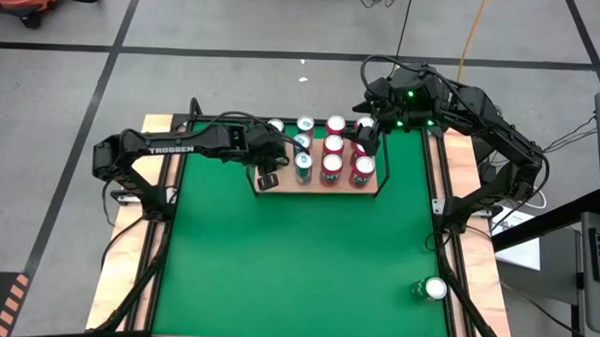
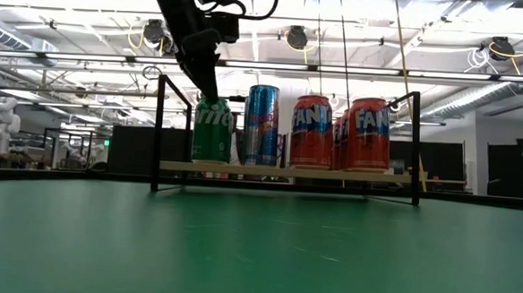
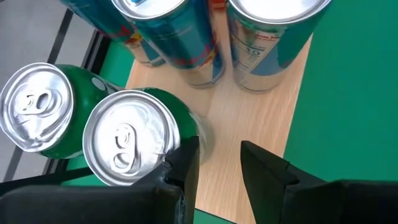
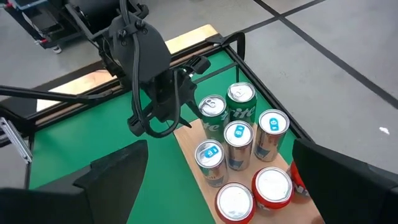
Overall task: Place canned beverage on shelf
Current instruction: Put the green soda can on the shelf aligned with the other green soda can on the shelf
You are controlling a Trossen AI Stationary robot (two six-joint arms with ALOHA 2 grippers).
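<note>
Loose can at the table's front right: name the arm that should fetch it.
Probably right. The loose can lies on the right side, and the right gripper is open and empty above the shelf. The left gripper hangs over the shelf's far-left end.

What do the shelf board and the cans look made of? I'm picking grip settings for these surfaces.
The shelf board looks like light wood or a wood-look laminate: pale grain lines, matte finish. Its rail looks like thin black metal, though painted plastic can't be ruled out. The cans look like aluminium: bright silvery lids with pull tabs, glossy printed sides.
</note>
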